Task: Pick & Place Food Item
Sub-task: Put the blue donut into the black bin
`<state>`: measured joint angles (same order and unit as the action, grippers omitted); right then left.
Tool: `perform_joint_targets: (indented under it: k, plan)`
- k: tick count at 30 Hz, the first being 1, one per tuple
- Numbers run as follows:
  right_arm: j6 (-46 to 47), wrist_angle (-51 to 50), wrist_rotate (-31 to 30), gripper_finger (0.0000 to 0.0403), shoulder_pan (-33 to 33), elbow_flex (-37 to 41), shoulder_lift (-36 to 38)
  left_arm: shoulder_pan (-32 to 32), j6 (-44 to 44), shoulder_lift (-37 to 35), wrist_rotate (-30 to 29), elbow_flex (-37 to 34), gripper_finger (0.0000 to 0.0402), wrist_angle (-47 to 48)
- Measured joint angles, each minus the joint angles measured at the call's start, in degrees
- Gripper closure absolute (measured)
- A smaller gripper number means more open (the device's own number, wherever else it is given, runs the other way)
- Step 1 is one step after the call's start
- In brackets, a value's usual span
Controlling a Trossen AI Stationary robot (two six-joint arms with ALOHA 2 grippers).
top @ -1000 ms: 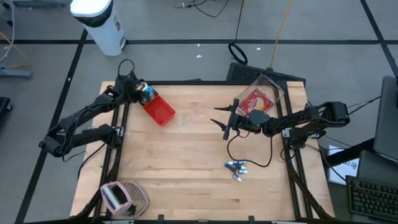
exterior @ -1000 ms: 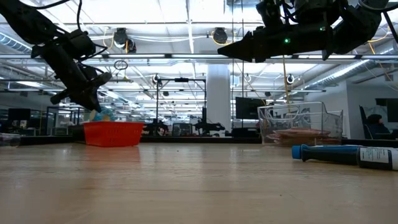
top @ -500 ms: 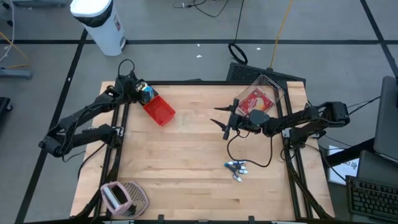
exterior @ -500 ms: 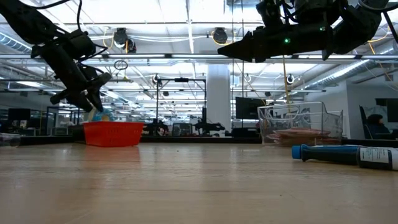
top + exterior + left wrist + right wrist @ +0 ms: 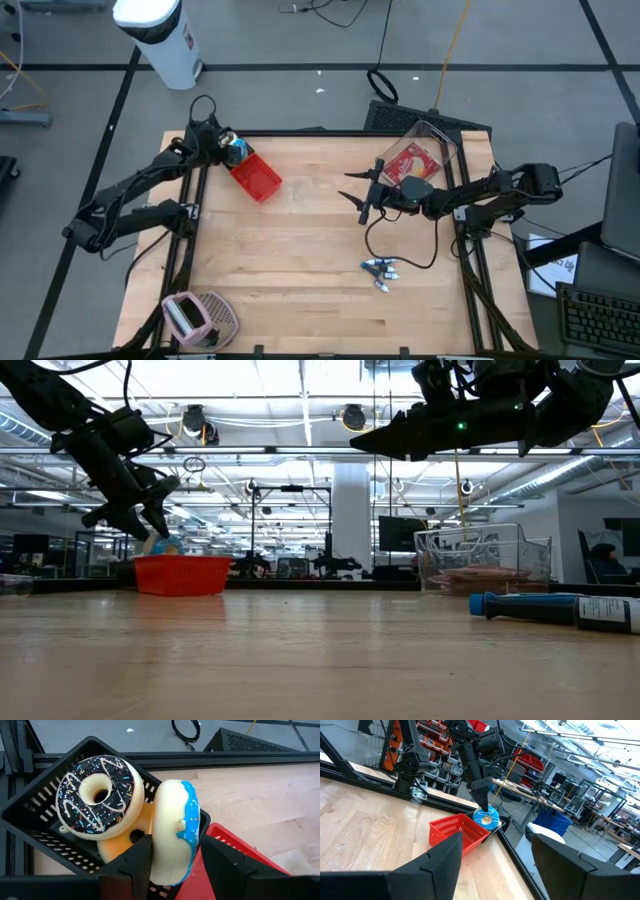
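At the far left corner of the table, the left gripper (image 5: pixel 232 150) hung over the edge of the red basket (image 5: pixel 256 178), its fingers standing just apart on either side of a blue-iced doughnut (image 5: pixel 175 832). The doughnut stood on edge, leaning on a chocolate doughnut (image 5: pixel 99 799) in a black crate (image 5: pixel 35 815), probably because it was being let go. Toward the middle, the right gripper (image 5: pixel 362 195) waited in the air, its fingers spread and empty, beside a clear bin (image 5: pixel 425 152). A blue marker (image 5: pixel 555 606) lay on the pale wooden table (image 5: pixel 300 260). Beyond stood shelving and ceiling lights of a large workshop.
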<state>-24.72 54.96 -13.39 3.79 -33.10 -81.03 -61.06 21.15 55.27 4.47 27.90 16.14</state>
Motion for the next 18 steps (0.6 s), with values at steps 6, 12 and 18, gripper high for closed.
perform_joint_targets:
  k: [6, 12, 18]
  plan:
    - [0.0, 0.0, 0.0, 0.0177, 0.0, 0.0, 0.0, 0.0, 0.7, -0.2, -0.4, 0.0, 0.0232, -0.3]
    - [0.0, 0.0, 0.0, 0.0177, 0.0, 0.0, 0.0, 0.1, 2.1, -1.1, -0.7, 0.0, 0.0232, -1.0]
    - [0.0, 0.0, 0.0, 0.0177, 0.0, 0.0, 0.0, 1.3, 1.9, -2.5, -2.9, 0.0, 0.0232, -1.0]
